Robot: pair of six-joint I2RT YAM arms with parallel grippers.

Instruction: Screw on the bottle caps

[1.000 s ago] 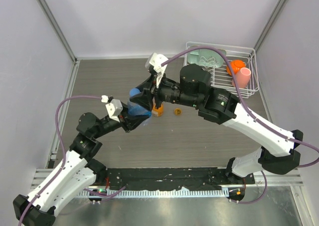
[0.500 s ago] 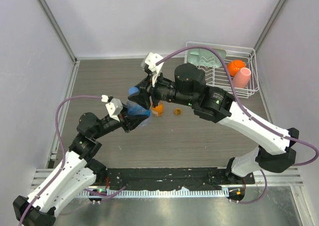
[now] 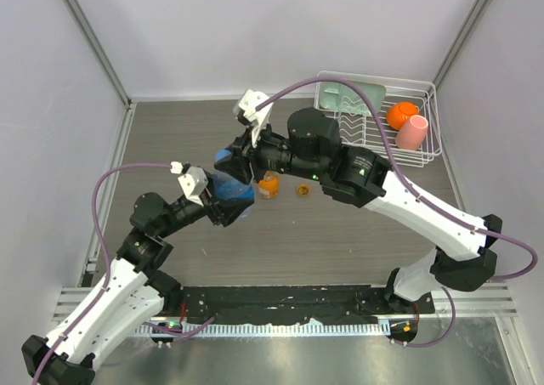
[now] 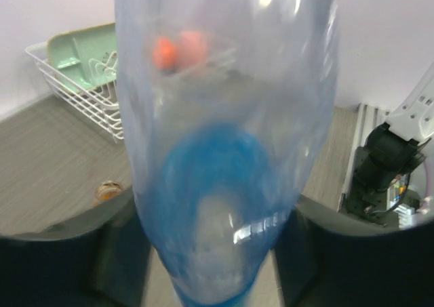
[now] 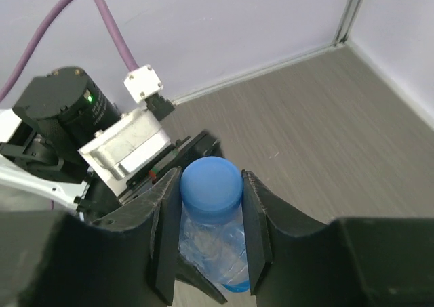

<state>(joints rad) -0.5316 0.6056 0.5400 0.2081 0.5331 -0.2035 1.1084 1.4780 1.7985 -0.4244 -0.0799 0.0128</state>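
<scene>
left gripper (image 4: pixel 217 253): opening around the body of the tall clear plastic bottle (image 4: pixel 224 151), one finger on each side
right gripper (image 5: pixel 210 188): clamped on the round blue plastic screw cap (image 5: pixel 211 183), which sits on the bottle mouth
bottle position: left of table centre, nearer the far edge
second pair: squat bottle of orange liquid (image 3: pixel 269 184) just right of it, uncapped; small orange-amber cap (image 3: pixel 303 189) lies on the table just beside that, toward the right edge
handling, bottle: thin-walled, looks light, likely dents if squeezed and spins if gripped loosely; hold low on the body
handling, cap: small, stiff, smooth; grip by the side wall and keep the axis straight or the thread will probably cross
labels: blue band on the clear bottle, blurred in the left wrist view; no text readable anywhere
</scene>
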